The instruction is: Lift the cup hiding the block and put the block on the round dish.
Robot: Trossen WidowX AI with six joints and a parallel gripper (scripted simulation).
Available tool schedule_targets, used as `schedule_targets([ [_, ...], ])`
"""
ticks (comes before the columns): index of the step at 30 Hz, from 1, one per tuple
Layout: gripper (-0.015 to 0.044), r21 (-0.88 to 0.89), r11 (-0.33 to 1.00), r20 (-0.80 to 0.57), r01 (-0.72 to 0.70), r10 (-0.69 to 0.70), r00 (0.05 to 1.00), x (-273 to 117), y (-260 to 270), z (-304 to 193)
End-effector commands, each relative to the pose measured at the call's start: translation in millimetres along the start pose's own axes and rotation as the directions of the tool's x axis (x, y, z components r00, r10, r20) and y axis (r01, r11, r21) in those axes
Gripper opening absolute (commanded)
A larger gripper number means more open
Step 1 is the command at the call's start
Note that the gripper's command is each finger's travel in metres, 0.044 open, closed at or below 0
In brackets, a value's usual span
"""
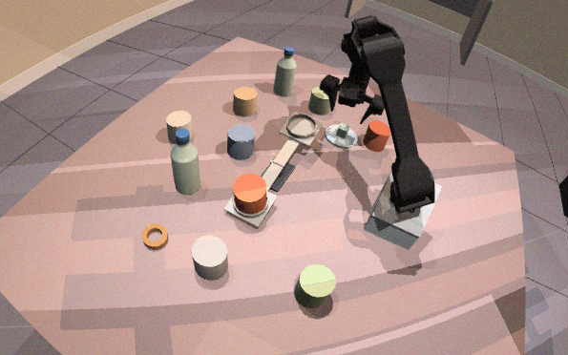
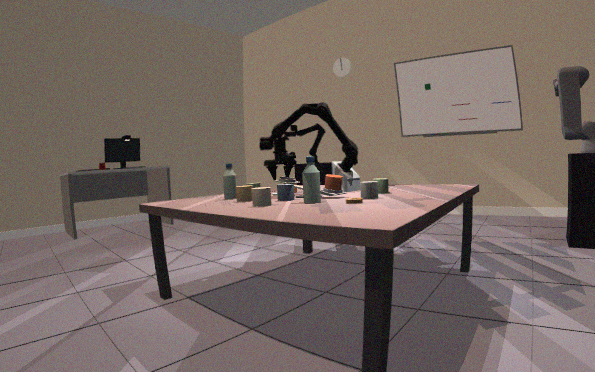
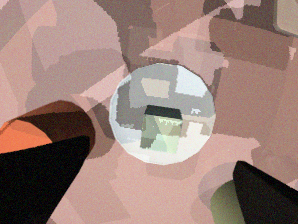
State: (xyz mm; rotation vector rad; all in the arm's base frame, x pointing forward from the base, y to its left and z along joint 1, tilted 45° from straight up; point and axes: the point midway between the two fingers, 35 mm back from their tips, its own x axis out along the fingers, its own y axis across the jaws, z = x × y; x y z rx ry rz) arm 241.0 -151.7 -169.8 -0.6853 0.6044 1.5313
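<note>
The small grey-green block (image 1: 343, 130) (image 3: 162, 134) sits on the round dish (image 1: 350, 142) (image 3: 121, 107), inside its rim. My gripper (image 1: 347, 115) (image 3: 162, 156) is open and empty above the dish, its fingers wide apart on either side of the block and not touching it. One orange-red cup (image 1: 250, 195) (image 2: 333, 183) stands on the near pan of the balance (image 1: 284, 155). The balance's far pan (image 1: 313, 135) holds no cup. The other orange-red cup (image 1: 377, 135) (image 3: 25, 134) stands on the table beside the dish, not above it.
A green cup (image 1: 320, 102) stands just behind the dish, close to one finger. Two bottles (image 1: 284, 76) (image 1: 186, 169), a blue cup (image 1: 241, 142), a tan cup (image 1: 245, 101), an orange ring (image 1: 155, 236) and several other cups stand farther around the balance.
</note>
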Motion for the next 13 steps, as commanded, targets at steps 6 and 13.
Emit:
schedule_targets([
  [6,0.044,0.001,1.0,-0.004,0.001,-0.001,1.0,-47,3,1],
  [13,0.044,0.001,1.0,-0.004,0.001,-0.001,1.0,-47,3,1],
])
